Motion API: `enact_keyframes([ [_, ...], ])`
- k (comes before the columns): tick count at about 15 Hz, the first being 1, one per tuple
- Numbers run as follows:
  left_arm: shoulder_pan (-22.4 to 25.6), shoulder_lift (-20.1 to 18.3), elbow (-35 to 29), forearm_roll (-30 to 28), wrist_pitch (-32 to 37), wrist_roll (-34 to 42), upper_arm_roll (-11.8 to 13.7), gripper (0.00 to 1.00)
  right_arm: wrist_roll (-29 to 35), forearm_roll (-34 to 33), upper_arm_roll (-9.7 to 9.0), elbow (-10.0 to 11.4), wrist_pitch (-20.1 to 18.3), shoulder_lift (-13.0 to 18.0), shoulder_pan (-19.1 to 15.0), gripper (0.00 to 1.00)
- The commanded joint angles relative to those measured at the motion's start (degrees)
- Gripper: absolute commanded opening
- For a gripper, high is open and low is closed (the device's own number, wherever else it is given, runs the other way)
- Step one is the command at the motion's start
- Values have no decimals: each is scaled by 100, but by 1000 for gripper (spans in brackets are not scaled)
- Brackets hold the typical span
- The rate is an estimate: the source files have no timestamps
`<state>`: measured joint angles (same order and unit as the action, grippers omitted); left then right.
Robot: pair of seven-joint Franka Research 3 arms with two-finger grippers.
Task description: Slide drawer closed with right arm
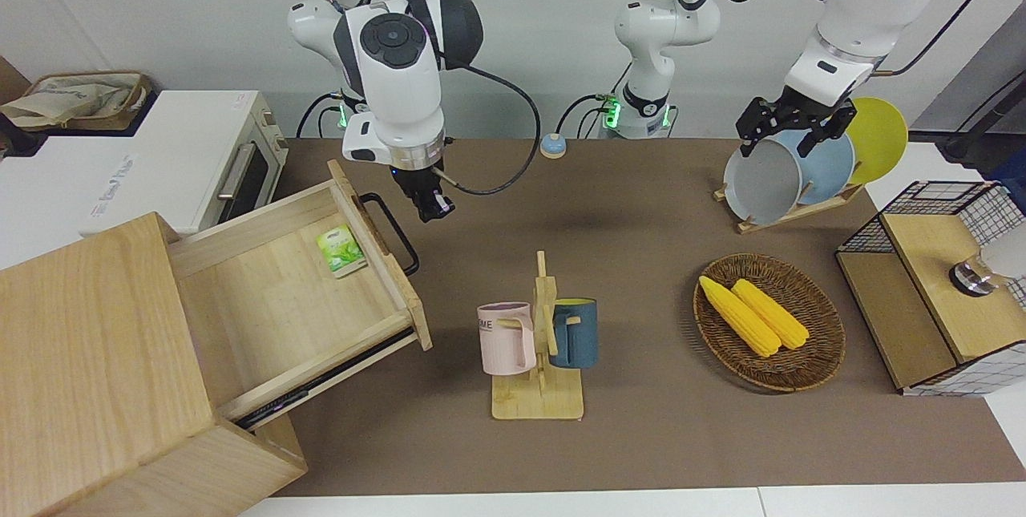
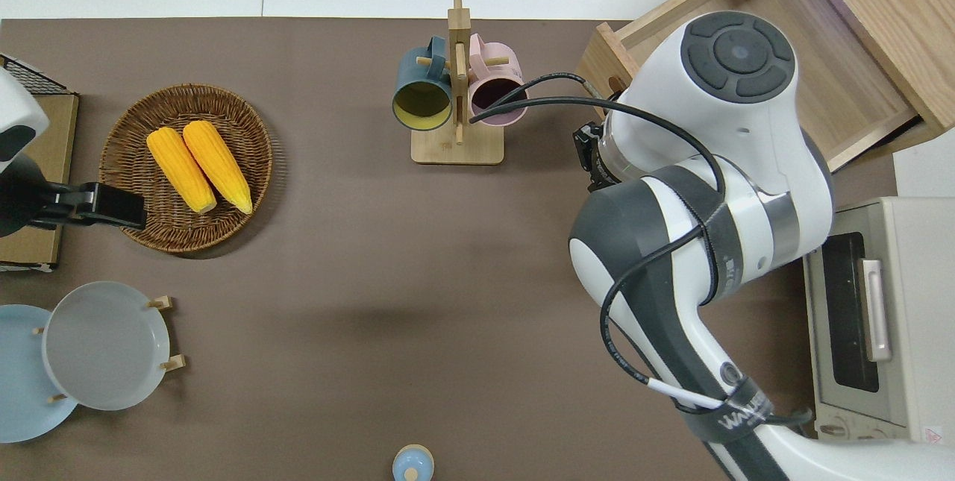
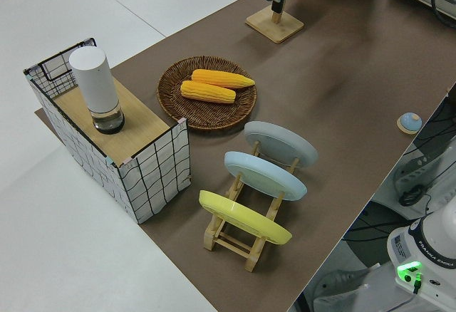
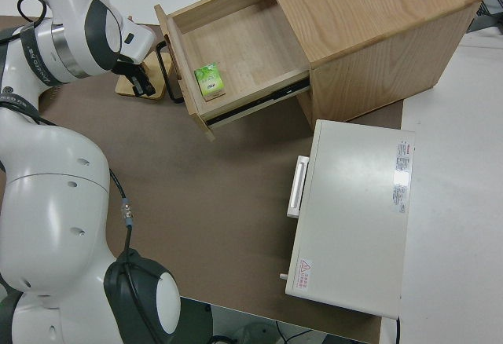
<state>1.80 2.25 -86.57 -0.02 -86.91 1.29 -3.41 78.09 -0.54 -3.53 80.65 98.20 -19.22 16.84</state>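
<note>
Standing pulled well out of its wooden box (image 1: pixel 96 357), the drawer (image 1: pixel 280 300) sits at the right arm's end of the table (image 1: pixel 641 437), with its front panel and black loop handle (image 1: pixel 390 230) facing the mug stand (image 1: pixel 539 357). A small green packet (image 1: pixel 341 249) lies on the drawer floor just inside the front panel. The right gripper (image 1: pixel 433 206) hangs over bare table just beside the handle, on the side toward the mug stand, not touching the handle or the panel; in the right side view the gripper (image 4: pixel 141 81) is close to the loop but apart from it. Nothing is between the fingers; cannot tell whether the jaws are apart or together. The overhead view hides the fingertips under the right arm (image 2: pixel 701 168), whose wrist sits over the drawer's front edge. A white toaster oven (image 1: pixel 160 156) stands beside the box, nearer to the robots. A pink mug (image 1: pixel 506 338) and a blue mug (image 1: pixel 574 333) hang on the stand mid-table. Toward the left arm's end are a wicker basket (image 1: pixel 817 357) with two corn cobs (image 1: pixel 753 313) and a plate rack (image 1: pixel 801 172). Left arm is parked; its gripper (image 1: pixel 789 128) has fingers spread, holding nothing.
</note>
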Motion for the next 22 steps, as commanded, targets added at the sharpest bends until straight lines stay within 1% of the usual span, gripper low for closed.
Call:
enact_keyframes([
  [1,22,65,149,98,113,56,-37,993,101,46,-16,30,155,-99,-49,0],
  [3,22,65,149,98,113,56,-37,993,83,2,-16,21,217,-160,-67,0],
  [8,22,65,149,98,113,56,-37,993,-57,-34,-16,12,208,-266,-216,0],
  [11,22,65,149,98,113,56,-37,993,-119,-51,1,-58,226,-363,-260,0],
  [12,22,65,149,98,113,56,-37,993,-189,-147,1,-93,226,-372,-269,0],
  [14,22,65,149,98,113,56,-37,993,-312,-288,1,-102,226,-380,-356,0],
  [17,22,65,140,98,113,56,-37,993,-531,-289,1,-128,357,-389,-515,0],
  [19,22,65,149,98,113,56,-37,993,-768,-289,1,-146,436,-424,-681,0],
  [21,22,65,149,98,113,56,-37,993,-927,-289,1,-199,472,-468,-822,0],
  [22,22,65,140,98,113,56,-37,993,-954,-289,1,-277,472,-512,-884,0],
])
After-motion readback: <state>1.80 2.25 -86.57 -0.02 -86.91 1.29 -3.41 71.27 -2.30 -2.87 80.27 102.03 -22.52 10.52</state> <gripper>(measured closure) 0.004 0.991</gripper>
